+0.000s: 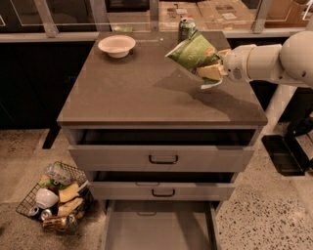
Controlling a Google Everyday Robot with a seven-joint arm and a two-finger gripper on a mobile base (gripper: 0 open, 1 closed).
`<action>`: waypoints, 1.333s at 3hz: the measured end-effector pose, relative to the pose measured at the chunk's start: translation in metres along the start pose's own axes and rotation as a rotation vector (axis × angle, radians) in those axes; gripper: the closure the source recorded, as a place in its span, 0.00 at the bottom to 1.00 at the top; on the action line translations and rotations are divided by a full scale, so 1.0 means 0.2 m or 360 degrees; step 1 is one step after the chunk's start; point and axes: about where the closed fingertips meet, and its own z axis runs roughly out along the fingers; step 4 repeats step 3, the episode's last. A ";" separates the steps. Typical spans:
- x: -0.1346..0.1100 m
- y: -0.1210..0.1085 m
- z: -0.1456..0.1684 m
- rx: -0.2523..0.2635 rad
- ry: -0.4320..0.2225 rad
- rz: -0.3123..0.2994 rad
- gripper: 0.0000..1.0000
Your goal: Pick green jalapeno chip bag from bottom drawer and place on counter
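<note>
Jaws with green jalapeno chip bag (191, 52) above counter (142, 88), soda can (186, 27) just behind

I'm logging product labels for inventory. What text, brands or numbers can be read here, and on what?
The green jalapeno chip bag, held by the pincer above the counter: pale lettering, too blurred to read.
The green can at the back: label unreadable.
The cardboard boxes behind: labels too small.
No text can be read.
</note>
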 end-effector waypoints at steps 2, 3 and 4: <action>0.00 0.02 0.02 -0.0013 -0.0001 0.0000 0.06; 0.00 0.02 0.03 -0.0017 -0.0002 -0.0001 0.00; 0.00 0.02 0.03 -0.0017 -0.0002 -0.0001 0.00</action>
